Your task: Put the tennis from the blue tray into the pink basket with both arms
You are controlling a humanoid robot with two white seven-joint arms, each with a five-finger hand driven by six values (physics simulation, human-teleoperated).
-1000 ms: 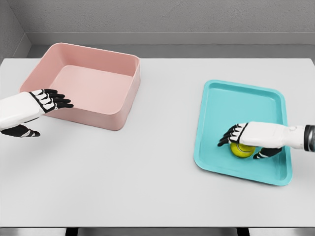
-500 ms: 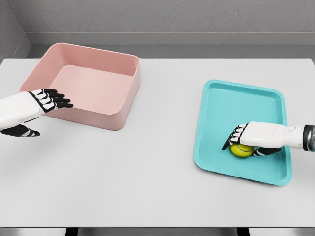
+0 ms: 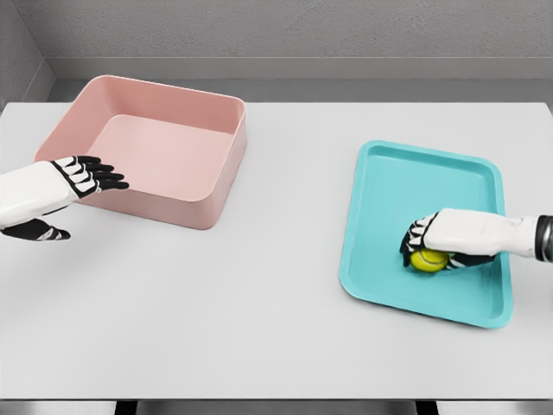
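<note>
A yellow-green tennis ball [image 3: 428, 259] lies in the lower half of the blue tray [image 3: 406, 177] on the right of the table. My right hand [image 3: 432, 245] comes in from the right edge and covers the ball from above, its fingers curled down around it. The pink basket [image 3: 220, 173] stands at the back left, with nothing inside it. My left hand [image 3: 73, 194] hovers at the basket's front left corner, fingers spread and holding nothing.
The white table [image 3: 259, 303] carries only the basket and the tray. A grey wall runs along the back edge, and the table's front edge shows at the bottom of the view.
My right hand's fingers have closed in around the tennis ball, thumb tucked under. The ball has shifted slightly right and toward the back on the tray. The left hand has not moved.
</note>
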